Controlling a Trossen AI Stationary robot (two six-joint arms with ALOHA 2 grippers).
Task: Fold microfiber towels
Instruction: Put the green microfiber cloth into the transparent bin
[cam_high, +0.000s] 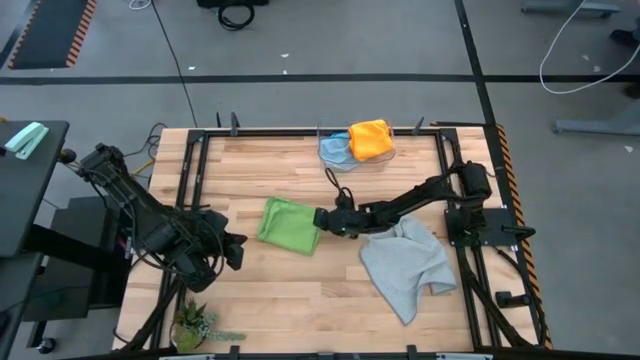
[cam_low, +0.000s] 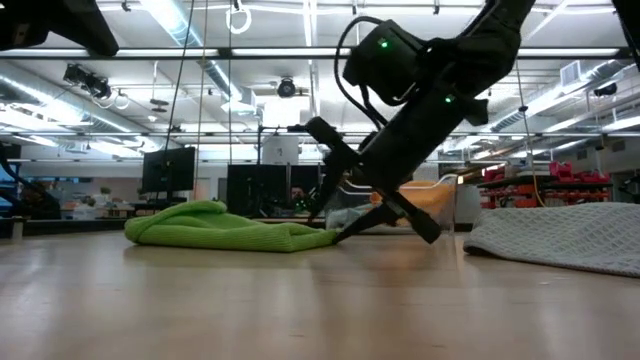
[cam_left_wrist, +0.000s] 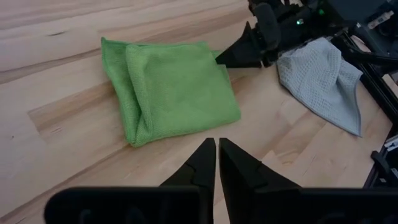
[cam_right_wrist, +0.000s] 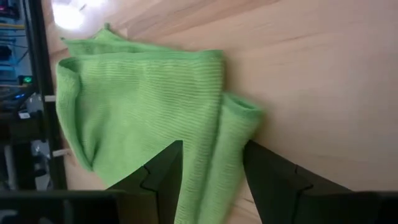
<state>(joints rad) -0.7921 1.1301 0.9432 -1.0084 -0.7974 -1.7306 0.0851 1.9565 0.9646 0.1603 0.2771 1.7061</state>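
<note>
Soft cloths on a pale wooden table

The green towel (cam_right_wrist: 143, 106) is matt, finely ribbed cloth, lying on the smooth, lightly glossy wood planks of the table (cam_high: 300, 290). Just beside the green towel, the grey towel (cam_left_wrist: 323, 81) shows a coarser waffle weave. The right gripper's fingers (cam_right_wrist: 161, 177) at the green towel's edge look like matt dark plastic.
</note>
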